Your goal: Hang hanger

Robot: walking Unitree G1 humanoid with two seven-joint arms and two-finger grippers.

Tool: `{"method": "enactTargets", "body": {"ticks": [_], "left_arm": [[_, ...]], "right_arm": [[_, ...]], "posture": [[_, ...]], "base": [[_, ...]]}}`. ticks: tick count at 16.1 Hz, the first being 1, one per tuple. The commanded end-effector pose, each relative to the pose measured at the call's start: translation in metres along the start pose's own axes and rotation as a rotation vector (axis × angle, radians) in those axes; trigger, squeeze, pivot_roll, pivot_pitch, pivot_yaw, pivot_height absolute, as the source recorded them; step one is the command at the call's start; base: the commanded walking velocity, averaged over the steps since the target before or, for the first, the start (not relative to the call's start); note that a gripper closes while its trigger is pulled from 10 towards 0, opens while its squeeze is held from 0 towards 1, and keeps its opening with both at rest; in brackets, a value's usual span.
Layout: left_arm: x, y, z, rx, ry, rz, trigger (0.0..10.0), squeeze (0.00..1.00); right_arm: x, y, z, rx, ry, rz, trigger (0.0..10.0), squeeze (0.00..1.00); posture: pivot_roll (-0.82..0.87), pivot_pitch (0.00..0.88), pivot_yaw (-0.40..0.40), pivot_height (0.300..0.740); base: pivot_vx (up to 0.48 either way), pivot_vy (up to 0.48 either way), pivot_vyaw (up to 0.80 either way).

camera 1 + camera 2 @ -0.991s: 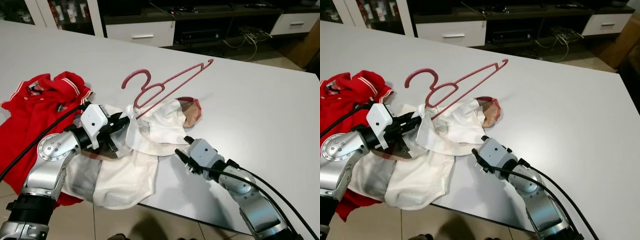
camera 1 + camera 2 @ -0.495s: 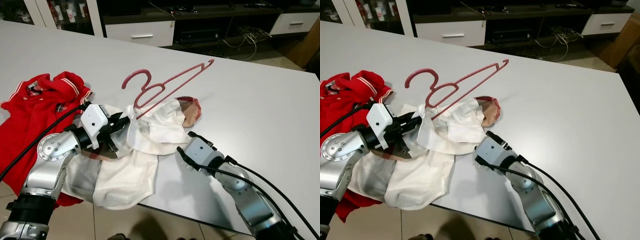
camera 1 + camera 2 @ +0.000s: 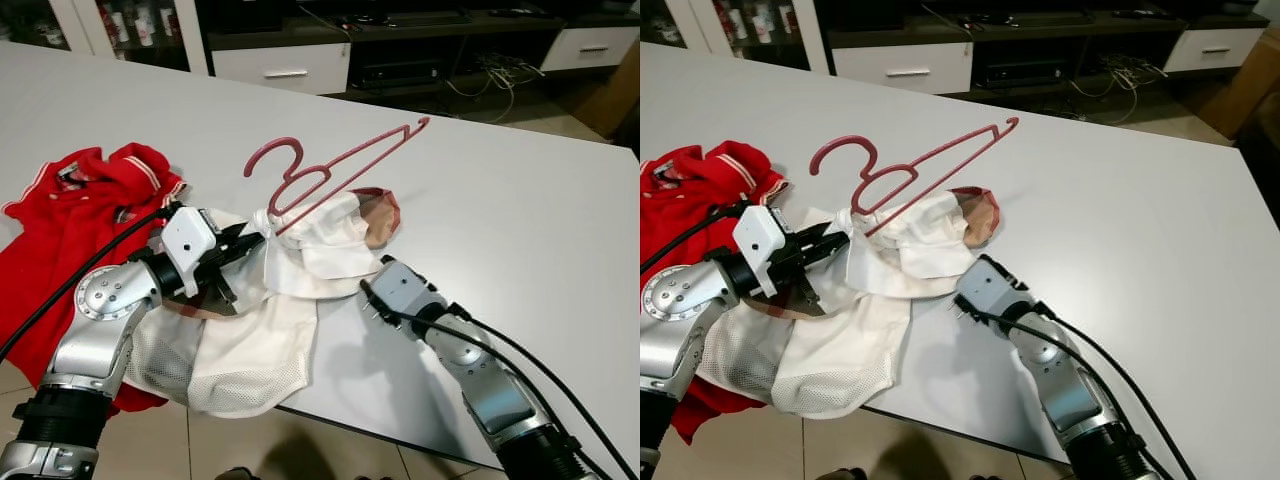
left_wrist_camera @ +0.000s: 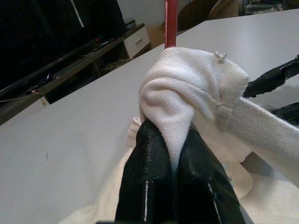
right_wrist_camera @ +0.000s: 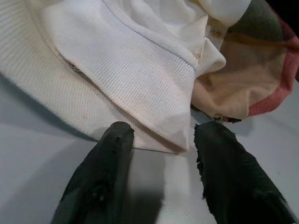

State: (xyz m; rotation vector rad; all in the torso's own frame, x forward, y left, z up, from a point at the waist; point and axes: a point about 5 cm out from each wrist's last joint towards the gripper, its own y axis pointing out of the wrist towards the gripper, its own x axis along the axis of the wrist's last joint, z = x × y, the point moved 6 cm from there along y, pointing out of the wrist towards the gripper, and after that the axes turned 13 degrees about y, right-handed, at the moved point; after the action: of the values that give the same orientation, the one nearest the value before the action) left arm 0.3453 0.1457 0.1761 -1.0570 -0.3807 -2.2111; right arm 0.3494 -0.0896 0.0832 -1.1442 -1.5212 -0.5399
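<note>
The right gripper had been brought in from the table edge — its fingers spread wide just short of the white shirt's hem. The left gripper was kept clamped on bunched white fabric beside the red hanger, which stuck up out of the shirt on the table — a grasp of the hem was judged imminent.

Silver arms — black cables, black-fingered pincers.

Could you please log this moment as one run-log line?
left gripper: shut on white shirt | right gripper: open at shirt edge | hanger: in shirt
</note>
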Motion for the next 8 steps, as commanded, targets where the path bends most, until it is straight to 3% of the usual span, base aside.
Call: {"method": "enactTargets", "body": {"ticks": [1,8], "left_arm": [[0.004,0.004,0.002,-0.008,0.018,-0.015,0.0,0.00],[0.005,0.004,0.003,-0.008,0.020,-0.017,0.0,0.00]], "right_arm": [[-0.005,-0.002,-0.003,-0.004,0.033,0.013,0.0,0.00],[0.006,-0.002,-0.001,0.008,0.167,-0.069,0.0,0.00]], "posture": [[0.08,0.119,-0.018,0.740],[0.08,0.118,-0.017,0.740]], "base": [[0.000,0.000,0.00],[0.000,0.000,0.00]]}}
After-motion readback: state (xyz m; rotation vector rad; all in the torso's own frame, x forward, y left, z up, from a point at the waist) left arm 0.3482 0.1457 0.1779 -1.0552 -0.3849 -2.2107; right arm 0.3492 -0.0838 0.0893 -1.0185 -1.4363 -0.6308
